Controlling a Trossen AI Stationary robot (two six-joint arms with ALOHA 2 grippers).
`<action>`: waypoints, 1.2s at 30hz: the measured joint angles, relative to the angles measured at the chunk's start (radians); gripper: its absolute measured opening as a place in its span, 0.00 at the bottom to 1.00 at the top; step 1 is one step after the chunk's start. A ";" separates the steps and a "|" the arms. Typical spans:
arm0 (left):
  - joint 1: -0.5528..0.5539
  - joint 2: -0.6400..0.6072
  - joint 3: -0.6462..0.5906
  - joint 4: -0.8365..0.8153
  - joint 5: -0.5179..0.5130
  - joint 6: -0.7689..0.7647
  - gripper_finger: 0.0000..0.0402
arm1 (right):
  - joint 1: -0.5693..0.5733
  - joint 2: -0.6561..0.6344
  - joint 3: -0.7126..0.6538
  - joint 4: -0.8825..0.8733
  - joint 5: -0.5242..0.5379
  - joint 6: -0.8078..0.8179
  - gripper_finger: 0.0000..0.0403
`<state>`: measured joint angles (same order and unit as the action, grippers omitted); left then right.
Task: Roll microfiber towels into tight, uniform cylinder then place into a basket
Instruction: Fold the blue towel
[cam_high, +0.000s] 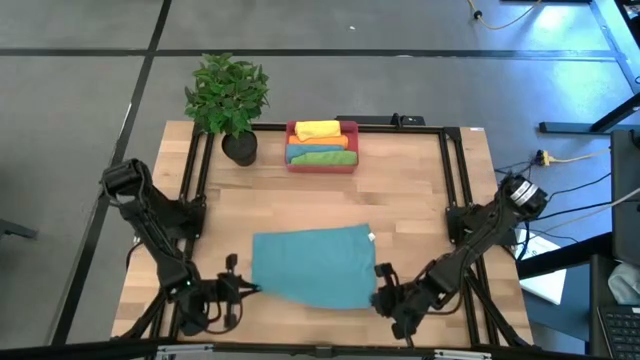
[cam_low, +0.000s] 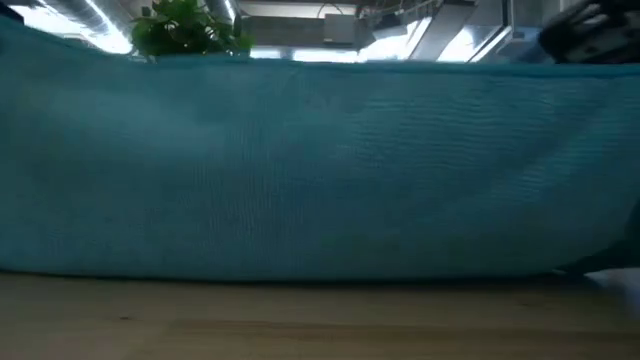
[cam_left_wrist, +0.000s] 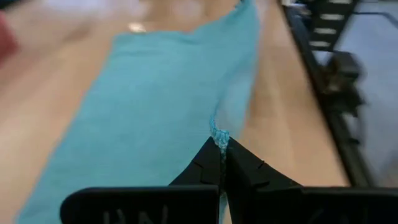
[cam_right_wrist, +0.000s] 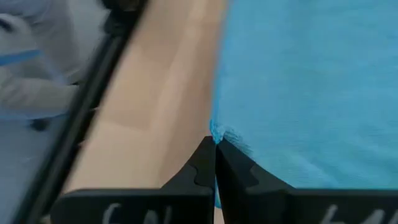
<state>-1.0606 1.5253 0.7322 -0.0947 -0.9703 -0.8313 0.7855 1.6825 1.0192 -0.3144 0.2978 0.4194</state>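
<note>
A teal-blue microfiber towel (cam_high: 312, 265) is spread over the middle of the wooden table, and it fills the low view (cam_low: 320, 170) like a wall. My left gripper (cam_high: 245, 290) is shut on its near left corner. My right gripper (cam_high: 378, 298) is shut on its near right corner. The red-pink basket (cam_high: 290, 160) stands at the far edge and holds rolled yellow (cam_high: 317, 130), teal, green and orange towels. My left gripper pinches the towel's near left corner (cam_left_wrist: 219, 134) between its two fingertips, coming about level from the table's left side. The corner is raised off the table. The towel's far part lies on the wood. My right gripper pinches the towel's near right corner (cam_right_wrist: 219, 132) between its two fingertips, coming steeply down from the table's right side. The near edge (cam_low: 320, 62) runs straight between the two grippers. The towel's lower part (cam_low: 320, 270) meets the table.
A potted plant (cam_high: 228, 95) in a black pot stands left of the basket at the far edge. Black frame rails (cam_high: 196, 180) run along the table's left, right and far sides. Bare wood (cam_high: 320, 200) lies between the towel and the basket.
</note>
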 joint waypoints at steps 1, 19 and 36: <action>-0.005 0.000 0.000 -0.022 -0.031 -0.018 0.00 | -0.006 -0.004 0.004 -0.016 0.024 -0.001 0.01; 0.135 -0.072 -0.119 -0.452 0.013 -0.477 0.00 | -0.343 -0.085 -0.140 -0.177 0.156 -0.010 0.01; 0.335 -0.072 -0.241 -0.245 0.161 -0.298 0.07 | -0.455 -0.085 -0.207 -0.100 0.177 -0.031 0.08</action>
<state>-0.7253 1.4536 0.4908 -0.3393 -0.8093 -1.1297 0.3302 1.5978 0.8127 -0.4141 0.4752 0.3882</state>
